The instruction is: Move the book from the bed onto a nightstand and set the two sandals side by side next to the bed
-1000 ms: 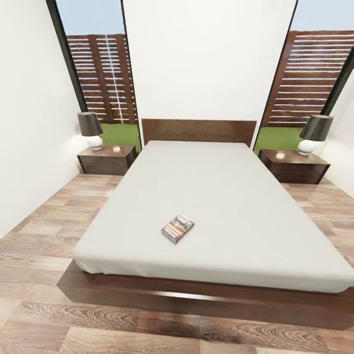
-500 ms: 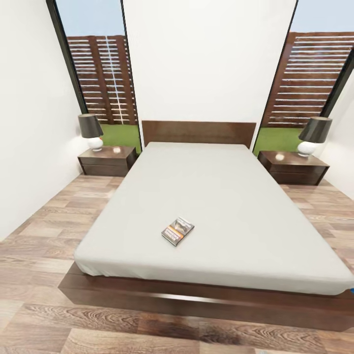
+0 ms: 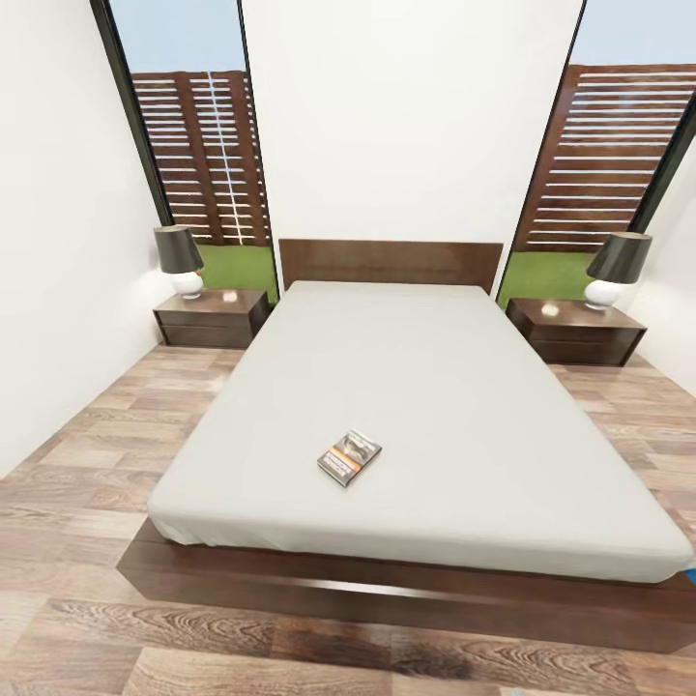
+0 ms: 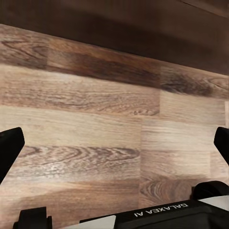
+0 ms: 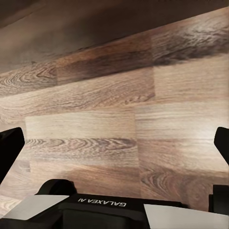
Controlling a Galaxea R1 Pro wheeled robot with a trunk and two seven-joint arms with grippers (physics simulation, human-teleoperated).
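Note:
The book [image 3: 349,457] lies flat on the pale mattress of the bed [image 3: 435,367], near the foot end and left of its middle. One dark nightstand [image 3: 211,314] stands left of the headboard and another nightstand [image 3: 577,332] stands on the right. A tiny bright blue sliver [image 3: 691,572] peeks out by the bed's right foot corner, too small to name as a sandal. My left gripper [image 4: 114,148] hangs open over wood-plank floor, its fingertips [image 4: 9,150] wide apart. My right gripper [image 5: 114,148] is open too, over the same floor beside the dark bed frame.
Each nightstand carries a dark-shaded lamp [image 3: 179,256] [image 3: 616,266]. Tall windows [image 3: 198,145] flank the white wall behind the headboard. Plank floor [image 3: 87,454] runs along both sides of the bed, and the dark platform frame [image 3: 387,585] juts out at its foot.
The whole head view has shifted slightly, with the bed sitting a little lower and smaller in the frame. The book has not moved on the mattress.

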